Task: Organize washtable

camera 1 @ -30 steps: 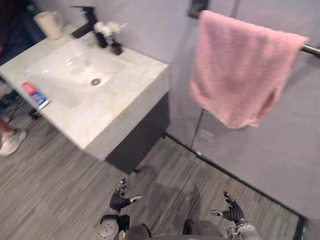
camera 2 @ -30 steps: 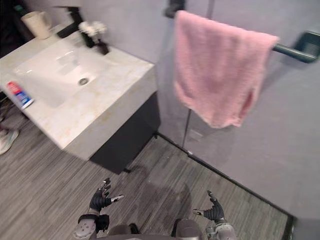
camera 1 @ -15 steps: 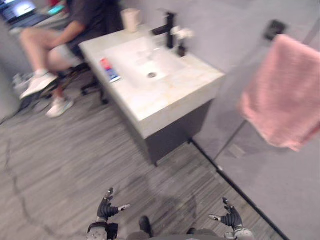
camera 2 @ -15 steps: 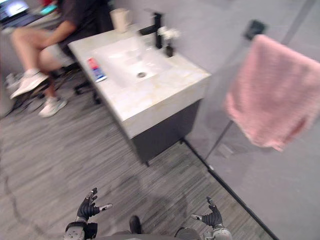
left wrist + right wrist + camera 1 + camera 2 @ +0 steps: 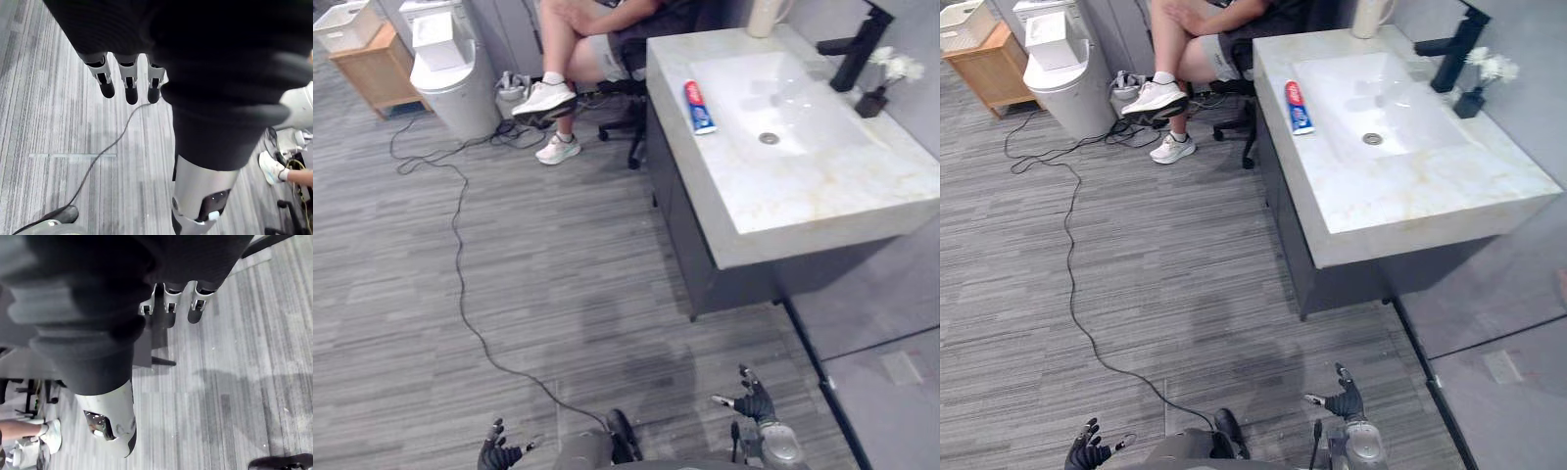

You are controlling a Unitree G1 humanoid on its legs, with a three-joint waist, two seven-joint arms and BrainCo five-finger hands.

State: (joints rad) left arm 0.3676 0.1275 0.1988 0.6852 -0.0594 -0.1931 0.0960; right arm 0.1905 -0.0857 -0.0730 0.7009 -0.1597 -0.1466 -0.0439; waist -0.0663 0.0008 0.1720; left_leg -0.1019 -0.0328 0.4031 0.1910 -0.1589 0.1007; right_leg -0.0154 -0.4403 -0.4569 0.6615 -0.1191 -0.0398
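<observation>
standing well apart from the washtable [image 5: 803, 196], left hand [image 5: 497, 456] and right hand [image 5: 754, 403] spread and empty, i'd walk in square before reaching for the toothpaste tube [image 5: 698, 106].

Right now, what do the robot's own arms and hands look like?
The left hand and right hand each have a row of silver fingers ending in dark rounded tips, with a black ribbed cover over the back and wrist. The right forearm is a rounded silver-grey shell. I can make out no markings.
</observation>
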